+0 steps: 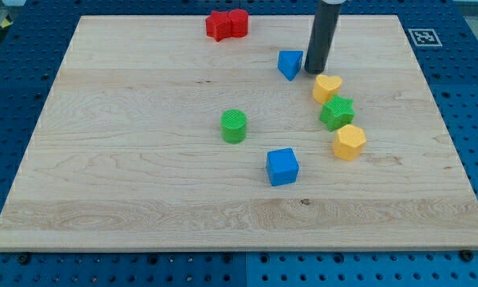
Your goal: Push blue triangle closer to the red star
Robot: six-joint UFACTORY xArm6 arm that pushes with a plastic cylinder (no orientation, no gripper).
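The blue triangle (290, 64) lies on the wooden board near the view's top, right of centre. The red star (226, 25) sits at the board's top edge, up and to the left of the triangle, a clear gap apart. My tip (315, 72) stands just to the right of the blue triangle, close beside its right edge; I cannot tell if it touches. The dark rod rises from there out of the view's top.
A yellow heart (327, 87), a green block (337, 113) and a yellow hexagon (349, 142) form a line below and right of my tip. A green cylinder (234, 126) and a blue cube (282, 167) lie near the centre of the wooden board (143, 159).
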